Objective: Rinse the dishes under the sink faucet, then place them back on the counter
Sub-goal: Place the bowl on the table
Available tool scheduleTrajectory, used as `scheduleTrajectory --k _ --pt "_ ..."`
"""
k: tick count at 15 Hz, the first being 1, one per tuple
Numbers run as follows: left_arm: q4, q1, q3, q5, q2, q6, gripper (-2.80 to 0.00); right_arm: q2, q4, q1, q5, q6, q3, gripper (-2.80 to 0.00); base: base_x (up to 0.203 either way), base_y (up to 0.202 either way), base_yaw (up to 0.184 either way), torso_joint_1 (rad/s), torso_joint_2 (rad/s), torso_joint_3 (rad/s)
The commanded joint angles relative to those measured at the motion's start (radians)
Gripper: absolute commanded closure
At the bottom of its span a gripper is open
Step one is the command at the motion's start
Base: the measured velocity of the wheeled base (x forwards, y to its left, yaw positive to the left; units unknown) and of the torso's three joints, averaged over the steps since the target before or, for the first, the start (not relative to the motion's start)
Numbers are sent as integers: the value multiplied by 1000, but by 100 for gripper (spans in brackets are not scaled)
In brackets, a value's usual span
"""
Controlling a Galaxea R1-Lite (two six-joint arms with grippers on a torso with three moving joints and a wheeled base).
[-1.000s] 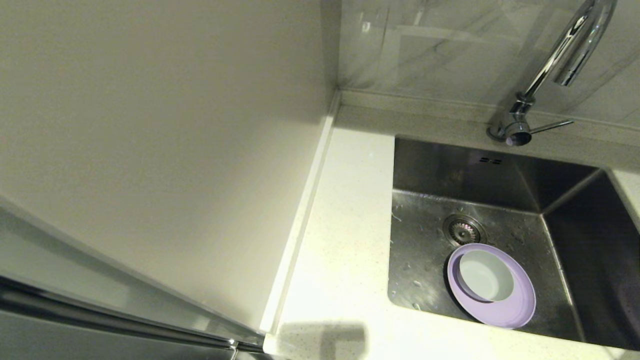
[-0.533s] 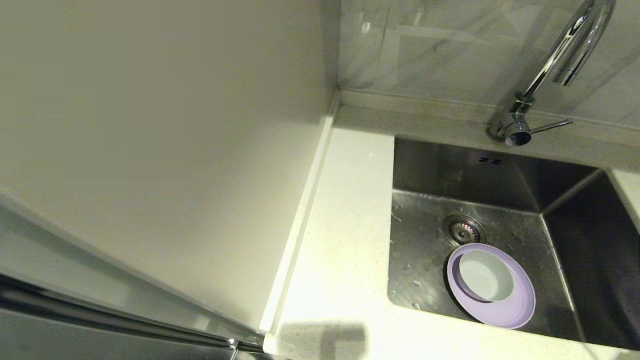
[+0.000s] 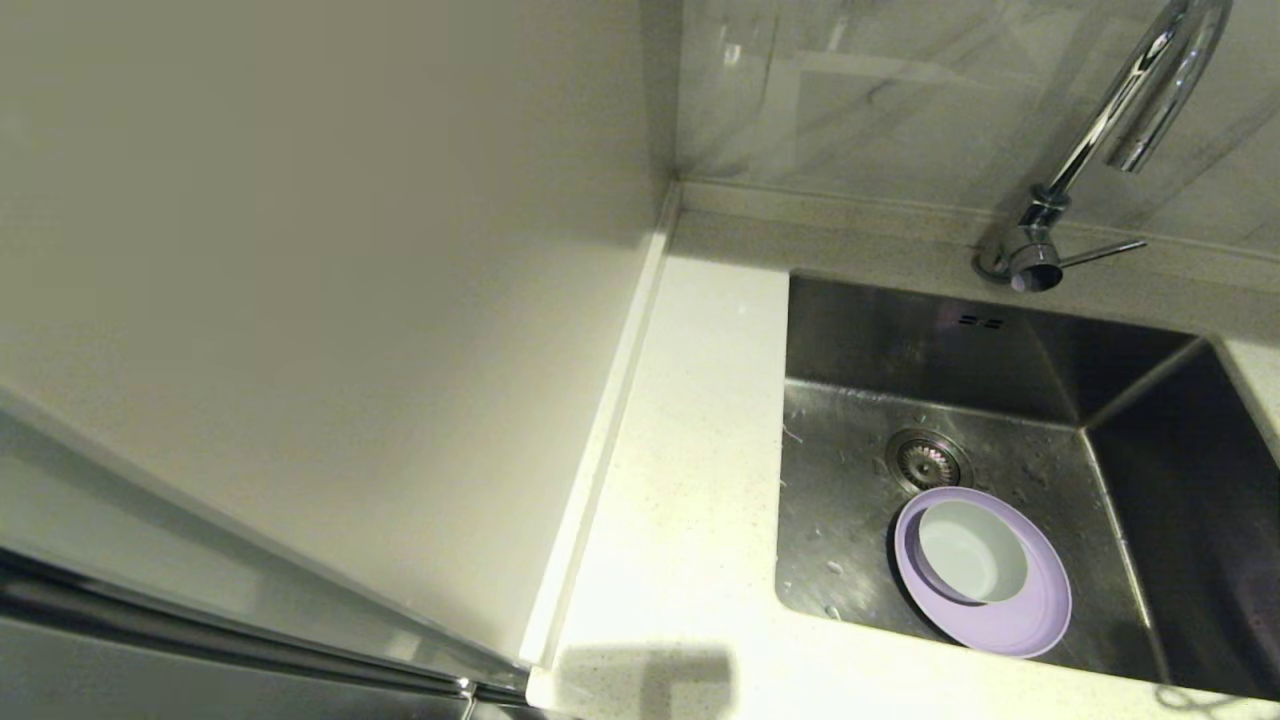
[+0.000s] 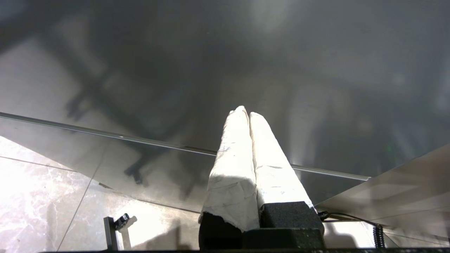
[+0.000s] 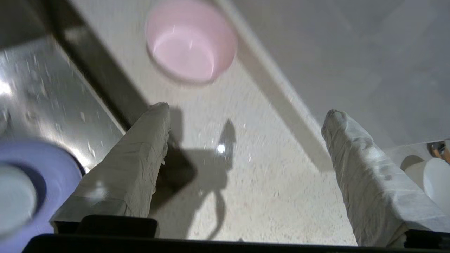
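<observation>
Down in the sink (image 3: pixel 1130 460), the lilac plate (image 3: pixel 1010 615) lies flat on the steel floor, just this side of the round drain (image 3: pixel 925 460), and the blue-green bowl (image 3: pixel 972 550) sits upright on it, pushed toward the plate's far-left rim. Drops of water speckle the basin floor around them. The faucet (image 3: pixel 1120 120) arches up at the back right, its spout high above the basin, its thin lever (image 3: pixel 1100 253) pointing off to the right. No water runs from the spout.

Over to the right wrist view: the right claw (image 5: pixel 246 116) hangs wide open above the white speckled table (image 5: pixel 246 182), both cloth-wrapped fingers (image 5: pixel 133 168) well apart and nothing between them. The pink bowl (image 5: pixel 191 40) stands upright on the table ahead of the fingertips, clear of them, near the raised edge strip (image 5: pixel 277 91). At the edge of this view the plate (image 5: pixel 52 168) and the blue-green bowl (image 5: pixel 14 196) show again, down in the wet sink (image 5: pixel 38 91) beside the table's edge.

From the head, neither arm shows; the table strip (image 3: pixel 690 480) left of the sink lies bare, with the cream wall panel (image 3: pixel 300 300) beyond its raised edge.

The left claw (image 4: pixel 245 111) is parked well away from the work, over a glossy tiled floor (image 4: pixel 35 196), its two wrapped fingers pressed together, holding nothing.
</observation>
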Motion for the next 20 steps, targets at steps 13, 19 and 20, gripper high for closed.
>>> scheduleTrajectory --k 13,19,20 --pt "-1 0 3 0 0 -1 0 634 1 439 87 -6 -259 -280 0 0 0 0 0 0" --pt "-1 0 3 0 0 -1 0 708 3 640 96 71 -155 -280 0 0 0 0 0 0" --pt "-1 0 3 0 0 -1 0 732 2 639 104 73 -139 -280 0 0 0 0 0 0"
